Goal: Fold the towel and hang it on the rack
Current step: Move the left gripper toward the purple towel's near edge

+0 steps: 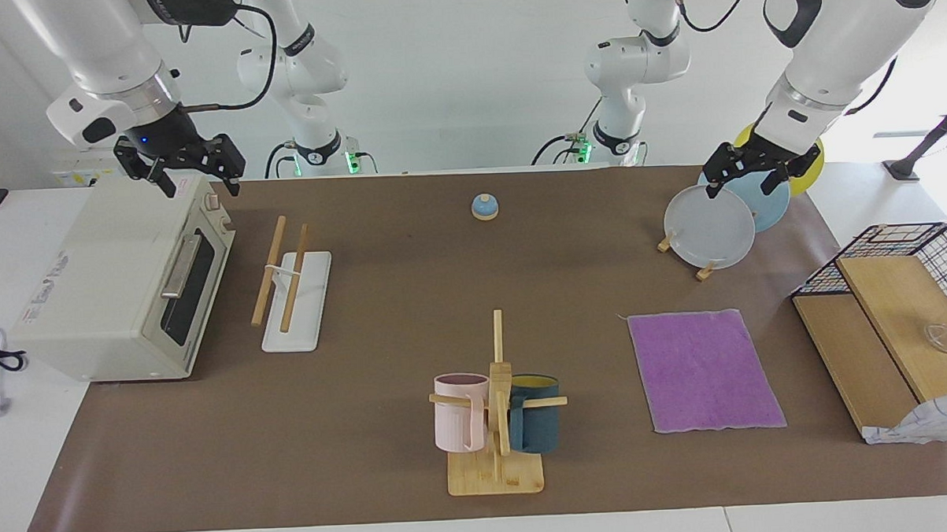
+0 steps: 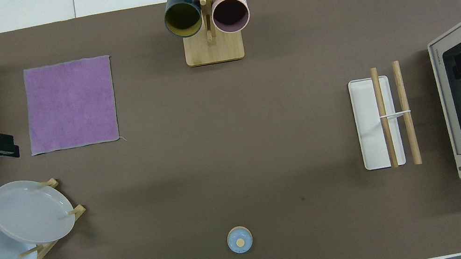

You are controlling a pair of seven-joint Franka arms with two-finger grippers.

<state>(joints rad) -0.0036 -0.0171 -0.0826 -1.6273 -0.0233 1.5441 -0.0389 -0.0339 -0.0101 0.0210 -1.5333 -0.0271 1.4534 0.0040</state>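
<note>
- Towel (image 1: pixel 704 370) lay flat & unfolded, purple face up, on the brown mat (image 1: pixel 380 301) at lower right of the facing view (upper left of the overhead view (image 2: pixel 71 104)). Roughly square, so no real long axis; edges ran about parallel to the mat's edges.
- Rack (image 1: pixel 293 288) sat at left-centre of the facing view, just beside the toaster oven (image 1: pixel 120 286); its two wooden rods ran up-down in frame. Well apart from the towel, w/ the mug stand (image 1: pixel 495 423) between them along the table.
- Left gripper (image 1: pixel 758 169) hung at upper right of the facing view, over the plate stand (image 1: pixel 712 226). Fingers looked spread, nothing held.
- Right gripper (image 1: pixel 180 167) hung at upper left of the facing view, over the toaster oven's top. Fingers also looked spread, empty. That arm seemed to be waiting.
- Key relation: the towel lay below the left gripper in the facing view, in the same right-hand part of frame. Left arm was clearly the nearer one; right gripper was at the rack's end of the table.
- Judgement: nothing of the task done yet. Prob. first move = left gripper down to a towel edge or corner for the fold; the hang would mean carrying it across frame to the rack.
</note>
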